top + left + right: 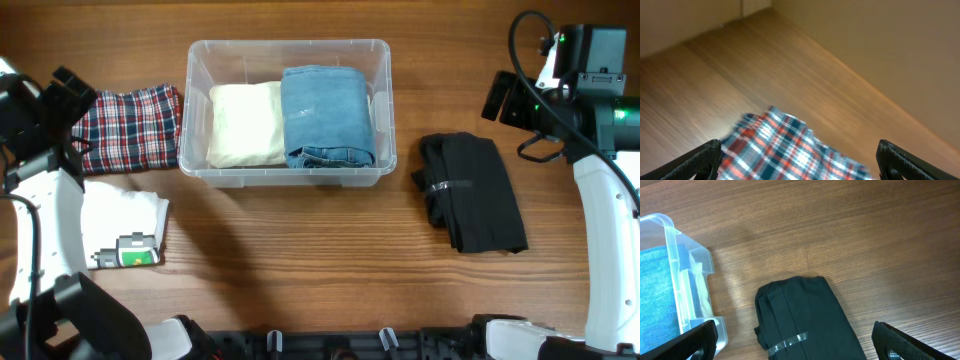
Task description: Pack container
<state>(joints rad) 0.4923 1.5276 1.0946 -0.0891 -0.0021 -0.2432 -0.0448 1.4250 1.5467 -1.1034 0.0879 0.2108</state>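
The clear plastic container (199,60) stands at the table's back centre and holds a folded cream cloth (245,123) and folded blue jeans (326,115); its corner shows in the right wrist view (670,235). A folded plaid shirt (132,128) lies left of it, also in the left wrist view (790,150). A folded black garment with a tape strip (472,190) lies to the right, also in the right wrist view (805,320). My left gripper (799,162) is open above the plaid shirt. My right gripper (795,342) is open above the black garment.
A folded white garment with a green-and-grey print (122,228) lies at the front left. The table surface is brown wood. The arm bases sit along the front edge.
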